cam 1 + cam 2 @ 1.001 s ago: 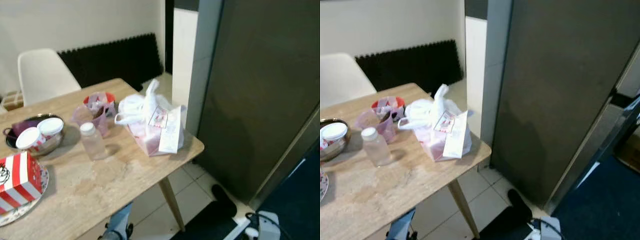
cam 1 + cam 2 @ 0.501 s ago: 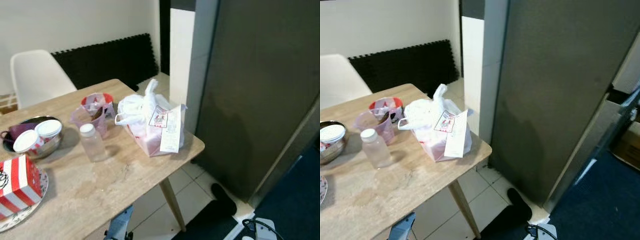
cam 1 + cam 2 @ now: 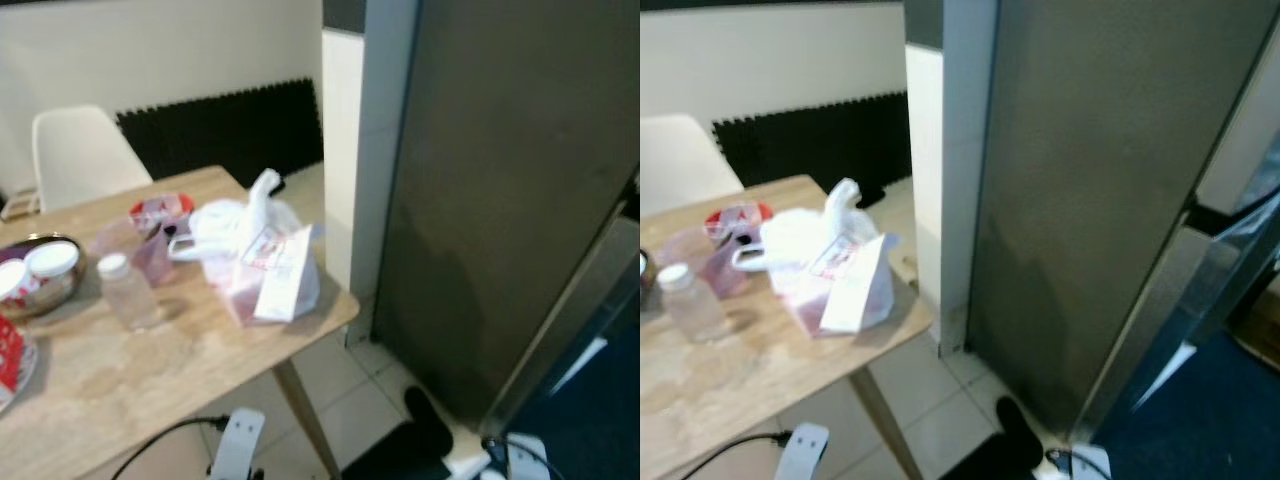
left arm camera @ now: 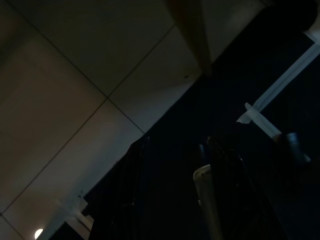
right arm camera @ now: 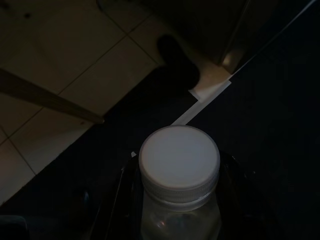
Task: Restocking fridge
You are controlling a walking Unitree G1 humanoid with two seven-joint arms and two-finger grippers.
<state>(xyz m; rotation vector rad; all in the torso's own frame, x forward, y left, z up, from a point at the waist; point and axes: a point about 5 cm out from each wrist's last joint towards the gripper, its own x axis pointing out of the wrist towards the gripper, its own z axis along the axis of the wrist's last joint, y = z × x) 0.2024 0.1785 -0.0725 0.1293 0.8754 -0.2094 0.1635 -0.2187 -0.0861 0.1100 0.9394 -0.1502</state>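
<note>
Wooden table [image 3: 180, 370], left to right: metal bowl [image 3: 35, 290] holding white-lidded tubs, clear bottle [image 3: 127, 292] with white cap, pink cup [image 3: 150, 250], red bowl [image 3: 160, 208], then white plastic bag [image 3: 255, 255] with a receipt near the table's right corner. White chair [image 3: 80, 155] stands behind the table. Grey fridge [image 3: 510, 200] stands right of the table, door closed. Left gripper [image 4: 175, 195] hangs low over the tiled floor [image 4: 60, 100]; fingers apart, nothing between them. Right gripper [image 5: 179, 200] is clamped on a white-capped jar [image 5: 179, 165], held low above the floor beside a dark mat [image 5: 260, 100].
</note>
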